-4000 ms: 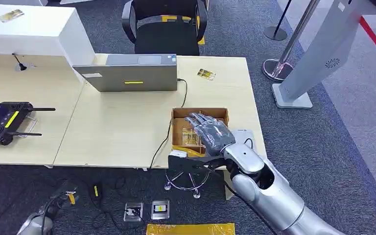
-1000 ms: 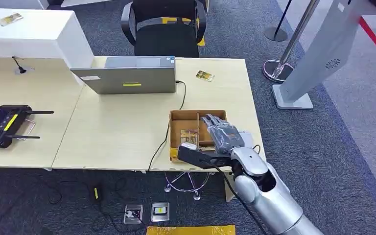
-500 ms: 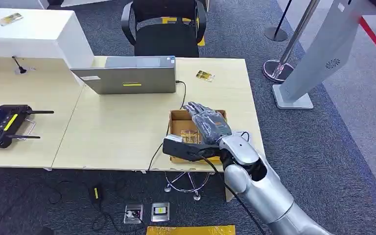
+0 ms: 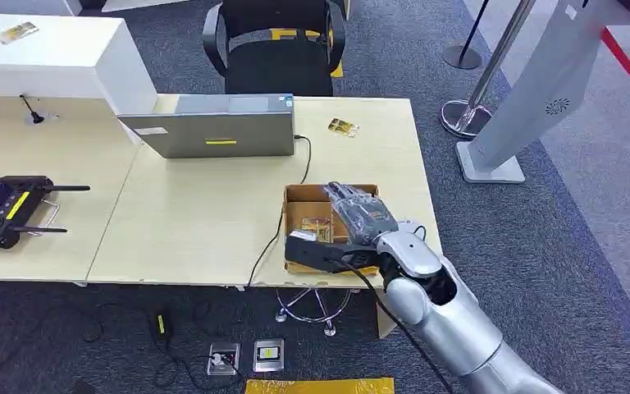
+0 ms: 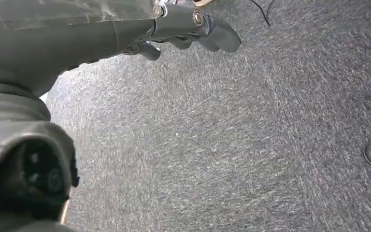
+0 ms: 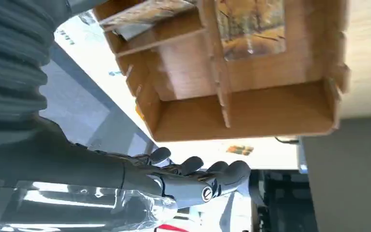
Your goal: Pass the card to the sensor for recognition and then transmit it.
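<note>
**Operator:** Well, what did the head view give you?

**Observer:** You had the right hand poised over the cardboard box at the near right corner of the surface, fingers spread, nothing visibly held. A card lay flat in a box compartment, just beside the hand. Another card sat loose further back on the surface, near the laptop. I could not pick out the sensor for certain.

**Operator:** And the left wrist view?

**Observer:** Your left hand hung over grey carpet, fingers loosely apart, holding nothing.

**Operator:** The right wrist view?

**Observer:** It looked into the divided box; a printed card lay flat in one compartment, a second leaned in the next. The right hand's fingers were extended and apart, clear of both.

**Operator:** How would the card handle?

**Observer:** I judged it light, thin, fairly stiff and slick. Lying flat against the box floor it offered little edge, so you would have needed to pinch it at an edge near the divider, gently, or it could slide or bend.
</note>
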Controlling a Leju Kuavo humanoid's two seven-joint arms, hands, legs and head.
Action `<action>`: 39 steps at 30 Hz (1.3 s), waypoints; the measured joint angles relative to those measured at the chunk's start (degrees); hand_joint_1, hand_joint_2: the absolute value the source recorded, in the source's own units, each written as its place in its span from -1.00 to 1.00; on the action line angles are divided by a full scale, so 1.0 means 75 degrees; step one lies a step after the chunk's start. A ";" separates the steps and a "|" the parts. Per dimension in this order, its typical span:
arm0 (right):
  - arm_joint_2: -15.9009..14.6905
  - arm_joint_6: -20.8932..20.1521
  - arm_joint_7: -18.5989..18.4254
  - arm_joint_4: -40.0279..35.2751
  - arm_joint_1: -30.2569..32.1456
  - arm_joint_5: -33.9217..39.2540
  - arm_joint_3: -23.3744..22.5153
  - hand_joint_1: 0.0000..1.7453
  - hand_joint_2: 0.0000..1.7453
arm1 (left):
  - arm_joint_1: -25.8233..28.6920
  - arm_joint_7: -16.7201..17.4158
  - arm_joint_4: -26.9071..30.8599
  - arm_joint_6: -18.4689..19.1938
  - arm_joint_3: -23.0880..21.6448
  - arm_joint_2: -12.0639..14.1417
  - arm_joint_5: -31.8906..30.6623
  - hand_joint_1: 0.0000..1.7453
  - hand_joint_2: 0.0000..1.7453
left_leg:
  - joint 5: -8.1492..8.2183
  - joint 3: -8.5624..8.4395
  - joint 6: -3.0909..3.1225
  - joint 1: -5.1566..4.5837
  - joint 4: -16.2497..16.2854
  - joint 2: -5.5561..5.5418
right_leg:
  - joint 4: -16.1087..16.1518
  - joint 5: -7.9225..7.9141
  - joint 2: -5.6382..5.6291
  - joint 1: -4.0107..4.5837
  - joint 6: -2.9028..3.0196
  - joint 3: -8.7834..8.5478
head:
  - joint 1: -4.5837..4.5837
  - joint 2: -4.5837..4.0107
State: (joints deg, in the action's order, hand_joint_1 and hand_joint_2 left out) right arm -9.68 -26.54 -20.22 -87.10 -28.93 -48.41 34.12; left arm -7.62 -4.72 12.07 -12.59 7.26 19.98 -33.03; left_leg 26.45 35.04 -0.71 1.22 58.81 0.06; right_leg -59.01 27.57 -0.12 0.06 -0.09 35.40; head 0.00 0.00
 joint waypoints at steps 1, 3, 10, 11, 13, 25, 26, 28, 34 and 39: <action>-0.0047 -0.0061 -0.0032 -0.0067 0.0050 0.0003 -0.0020 -1.00 1.00 | 0.0001 0.0000 -0.0003 0.0003 0.0003 0.0000 -0.0012 -1.00 -1.00 | 0.0000 0.0000 0.0000 0.0000 0.0000 0.0000 | 0.0000 0.0000 0.0000 0.0000 0.0000 0.0001 | 0.0003 0.0000; -0.0140 -0.0169 -0.0047 -0.0210 0.0154 0.0026 -0.0082 -1.00 1.00 | 0.0001 0.0000 -0.0003 0.0003 0.0023 0.0000 -0.0029 -1.00 -1.00 | 0.0000 0.0000 0.0000 0.0000 0.0000 0.0000 | 0.0000 0.0000 0.0000 0.0000 0.0000 0.0001 | 0.0000 0.0000; -0.0381 -0.0218 -0.0070 -0.0454 0.0397 0.0061 -0.0128 -1.00 1.00 | 0.0001 0.0000 -0.0009 -0.0006 0.0050 -0.0035 -0.0044 -1.00 -1.00 | 0.0002 -0.0001 -0.0003 0.0000 0.0000 0.0002 | 0.0000 0.0000 0.0000 0.0000 0.0000 0.0001 | 0.0003 0.0000; -0.0396 -0.0218 -0.0070 -0.0466 0.0406 0.0064 -0.0128 -1.00 1.00 | 0.0001 0.0000 -0.0009 -0.0003 0.0050 -0.0044 -0.0044 -1.00 -1.00 | 0.0002 -0.0001 -0.0003 0.0000 0.0000 0.0002 | 0.0000 0.0000 0.0000 0.0000 0.0000 0.0000 | 0.0003 0.0000; -0.0449 -0.0216 -0.0087 -0.0486 0.0436 0.0075 -0.0128 -1.00 1.00 | 0.0000 -0.0014 -0.0012 -0.0003 0.0052 -0.0058 -0.0055 -1.00 -1.00 | 0.0002 -0.0002 -0.0003 0.0000 0.0000 0.0002 | 0.0000 0.0000 0.0000 0.0000 0.0000 0.0000 | 0.0000 0.0000; -0.0693 0.0018 -0.0154 -0.0603 0.0634 0.0090 -0.0320 -1.00 1.00 | -0.0008 -0.0064 -0.0012 0.0050 0.0055 -0.0122 -0.0134 -1.00 -1.00 | 0.0003 -0.0002 -0.0003 -0.0001 0.0000 0.0003 | 0.0001 0.0000 -0.0001 -0.0001 0.0000 0.0000 | 0.0003 0.0000; -0.0705 0.0076 -0.0125 -0.0600 0.0644 0.0056 -0.0329 -1.00 1.00 | -0.0008 -0.0064 -0.0012 0.0050 0.0058 -0.0134 -0.0137 -1.00 -1.00 | 0.0003 -0.0002 -0.0003 0.0000 0.0000 0.0003 | 0.0001 0.0000 -0.0001 -0.0001 0.0000 0.0000 | 0.0000 0.0000; -0.0725 0.0265 -0.0044 -0.0594 0.0662 -0.0073 -0.0332 -1.00 1.00 | -0.0010 -0.0064 -0.0012 0.0047 0.0061 -0.0157 -0.0146 -1.00 -1.00 | 0.0003 -0.0002 -0.0003 0.0000 0.0000 0.0002 | 0.0001 0.0000 -0.0001 -0.0001 0.0000 0.0000 | 0.0003 0.0000; -0.0763 0.0740 0.0117 -0.0498 0.0704 -0.0536 -0.0338 -1.00 1.00 | -0.0010 -0.0070 -0.0012 0.0050 0.0064 -0.0216 -0.0201 -1.00 -1.00 | 0.0003 -0.0002 -0.0003 -0.0001 0.0000 0.0002 | 0.0000 0.0000 -0.0001 -0.0001 0.0000 0.0000 | 0.0003 0.0000; -0.0763 0.0956 0.0175 -0.0364 0.0762 -0.0734 -0.0353 -1.00 1.00 | -0.0015 -0.0186 -0.0012 0.0041 0.0064 -0.0236 -0.0207 -1.00 -1.00 | 0.0003 -0.0002 -0.0003 0.0000 0.0000 0.0002 | 0.0000 0.0000 0.0000 -0.0001 0.0000 0.0000 | 0.0003 0.0000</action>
State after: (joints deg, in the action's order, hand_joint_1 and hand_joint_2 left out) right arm -15.41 -19.37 -18.91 -89.83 -23.21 -53.92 31.47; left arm -7.73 -6.12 11.98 -12.28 7.74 18.21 -34.58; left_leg 26.47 35.02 -0.73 1.22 58.81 0.07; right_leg -59.01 27.57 -0.12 0.06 -0.09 35.41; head 0.02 0.00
